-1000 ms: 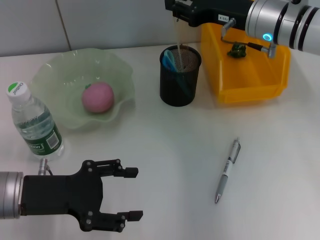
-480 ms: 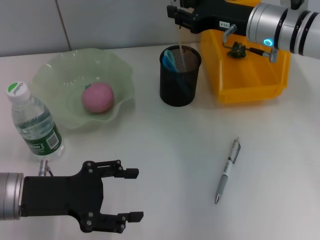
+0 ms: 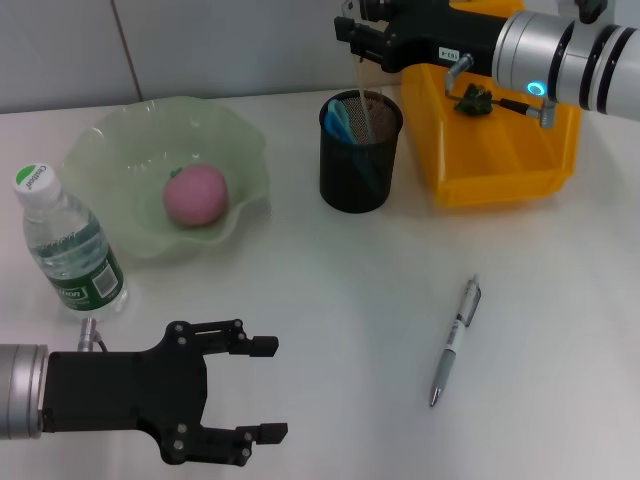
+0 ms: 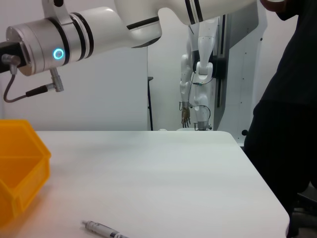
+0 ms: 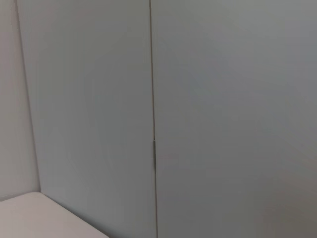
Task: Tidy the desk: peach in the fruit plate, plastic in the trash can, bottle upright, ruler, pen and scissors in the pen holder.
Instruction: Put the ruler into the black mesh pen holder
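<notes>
My right gripper is above the black mesh pen holder, shut on a pale translucent ruler whose lower end hangs inside the holder. Blue scissors handles show in the holder. The pen lies on the table right of centre; it also shows in the left wrist view. The pink peach sits in the green fruit plate. The bottle stands upright at the left. My left gripper is open and empty near the front edge.
The yellow bin stands right of the pen holder with a small dark green piece of plastic at its back; its corner shows in the left wrist view. The right wrist view shows a wall and a corner of the table.
My right gripper has shifted slightly to the right with the ruler, whose lower end stays in the holder. The left arm has not moved.
</notes>
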Robot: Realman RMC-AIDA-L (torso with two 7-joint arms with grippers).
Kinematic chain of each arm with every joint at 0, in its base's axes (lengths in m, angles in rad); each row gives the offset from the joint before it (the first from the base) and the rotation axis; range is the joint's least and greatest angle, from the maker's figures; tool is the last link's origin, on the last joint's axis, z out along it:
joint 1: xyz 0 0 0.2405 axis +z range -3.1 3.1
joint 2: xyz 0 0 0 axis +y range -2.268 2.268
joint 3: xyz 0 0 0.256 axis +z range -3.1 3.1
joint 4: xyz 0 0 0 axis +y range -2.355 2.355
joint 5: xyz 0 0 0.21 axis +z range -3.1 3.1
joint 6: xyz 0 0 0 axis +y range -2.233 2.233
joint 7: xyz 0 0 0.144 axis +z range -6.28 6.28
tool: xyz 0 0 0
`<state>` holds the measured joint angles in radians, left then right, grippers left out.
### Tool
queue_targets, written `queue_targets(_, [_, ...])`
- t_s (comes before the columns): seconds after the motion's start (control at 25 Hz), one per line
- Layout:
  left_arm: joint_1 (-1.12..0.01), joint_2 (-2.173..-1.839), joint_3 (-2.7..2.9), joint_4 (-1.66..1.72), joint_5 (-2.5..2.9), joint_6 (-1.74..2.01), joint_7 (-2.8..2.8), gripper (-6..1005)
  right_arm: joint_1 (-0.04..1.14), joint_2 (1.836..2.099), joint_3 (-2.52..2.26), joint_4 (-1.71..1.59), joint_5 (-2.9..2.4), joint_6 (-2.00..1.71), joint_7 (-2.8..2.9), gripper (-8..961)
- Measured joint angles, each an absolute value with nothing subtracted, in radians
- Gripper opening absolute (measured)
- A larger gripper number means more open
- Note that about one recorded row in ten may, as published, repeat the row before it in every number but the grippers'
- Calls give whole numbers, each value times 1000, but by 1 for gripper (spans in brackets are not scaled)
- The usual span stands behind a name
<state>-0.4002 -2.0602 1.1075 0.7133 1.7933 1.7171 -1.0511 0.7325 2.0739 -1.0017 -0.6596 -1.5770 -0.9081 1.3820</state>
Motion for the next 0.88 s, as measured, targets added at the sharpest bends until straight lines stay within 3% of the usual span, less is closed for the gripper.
queue_targets(0.6, [-397, -2060, 1106, 713, 1793, 1717, -1041, 787, 736, 2074, -1002, -650, -1609, -908, 1385, 379])
queue_targets(0.88, [-400, -2060, 1106, 713, 1793, 1718, -1040, 787, 735, 2075, -1002, -652, -1615, -915, 1386, 542])
